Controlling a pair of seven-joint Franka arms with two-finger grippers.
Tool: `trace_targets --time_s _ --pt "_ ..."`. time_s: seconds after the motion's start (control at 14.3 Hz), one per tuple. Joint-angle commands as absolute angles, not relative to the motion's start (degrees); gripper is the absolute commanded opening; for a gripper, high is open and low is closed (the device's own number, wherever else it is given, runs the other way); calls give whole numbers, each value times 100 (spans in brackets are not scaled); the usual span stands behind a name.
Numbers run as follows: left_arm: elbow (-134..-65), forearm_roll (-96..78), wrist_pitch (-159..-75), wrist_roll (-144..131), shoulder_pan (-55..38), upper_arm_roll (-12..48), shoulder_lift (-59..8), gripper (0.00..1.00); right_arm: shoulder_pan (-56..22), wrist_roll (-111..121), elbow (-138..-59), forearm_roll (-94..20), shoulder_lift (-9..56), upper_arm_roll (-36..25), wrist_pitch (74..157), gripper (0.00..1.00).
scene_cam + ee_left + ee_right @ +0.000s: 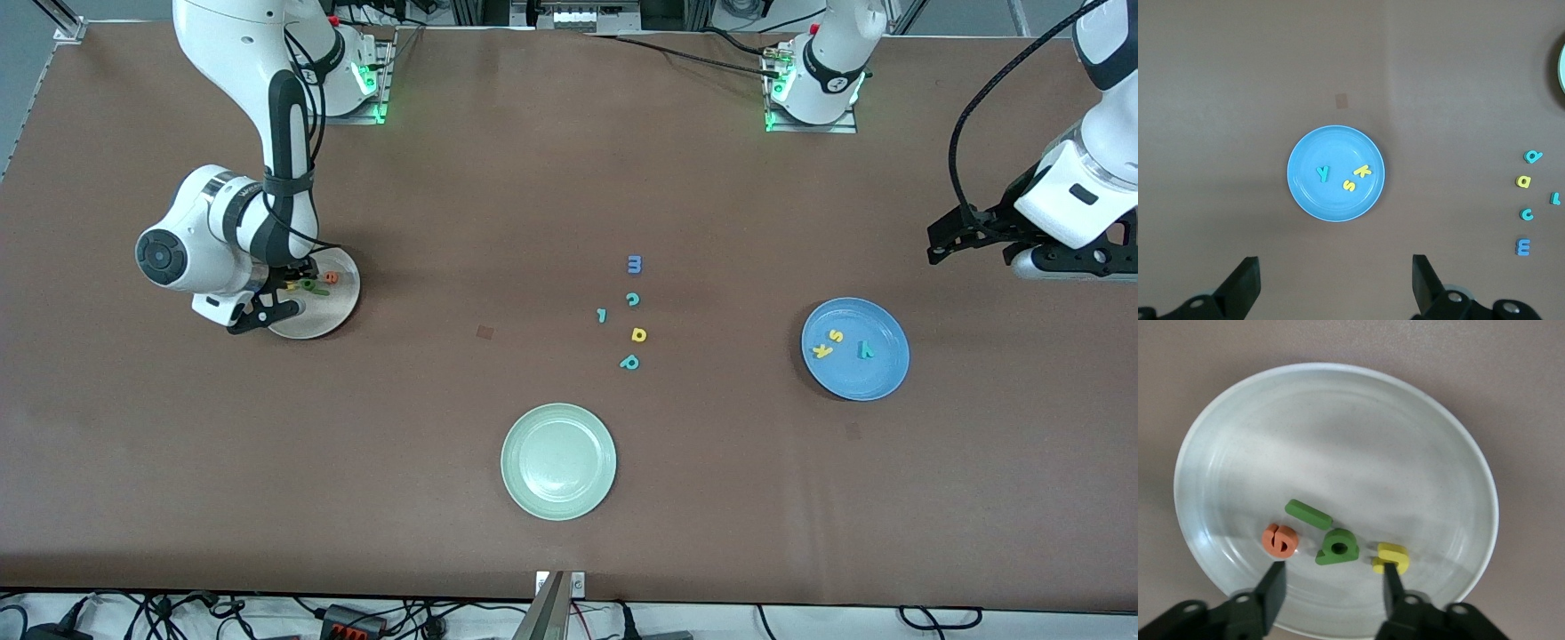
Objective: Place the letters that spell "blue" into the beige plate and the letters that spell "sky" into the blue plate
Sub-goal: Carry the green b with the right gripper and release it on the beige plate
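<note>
All seven letters look placed: b (1337,547), l (1309,514), u (1391,558), e (1280,541) lie in the beige plate (1338,407) at nine o'clock (right gripper (1331,583) spread just above them), and s (1349,185), k (1363,171), y (1323,173) in the blue plate (1335,143) at three, left gripper (1335,283) apart and waiting.

Brown table (498,204), cables (356,618) along near edge.

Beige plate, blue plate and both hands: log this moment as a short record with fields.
beige plate: toward the right arm's end of the table; holds orange e, green bar l, green b, yellow u
blue plate: toward the left arm's end; holds yellow s, yellow k, teal y
right hand: open, low over the beige plate, holding nothing
left hand: open, empty, waiting above the table beside the blue plate
loose letters: five on the table between the plates
pale green plate: nearest the front camera
</note>
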State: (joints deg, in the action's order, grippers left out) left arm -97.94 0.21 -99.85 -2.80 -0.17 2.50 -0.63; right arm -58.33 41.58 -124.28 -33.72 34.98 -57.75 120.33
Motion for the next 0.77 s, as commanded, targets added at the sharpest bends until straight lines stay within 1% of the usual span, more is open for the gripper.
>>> trace_targets --time_s 0.0,0.21,0.42,0.7 --pt "-9650 35 -9853 -167 0 255 -97 100 -5827 4201 -12236 -3498 3419 -5844 11752 100" --pt "-9650 35 -9844 -158 0 255 -97 100 -5854 4210 -11586 -3498 3401 -6292 10980 100" --pt "-9650 35 -9844 -167 0 255 -97 100 -5871 4184 -11023 -3498 3401 -6652 10645 100" --pt "-9650 35 -9844 -167 0 255 -97 100 -5792 3605 -10267 -3498 3401 -6715 9889 100"
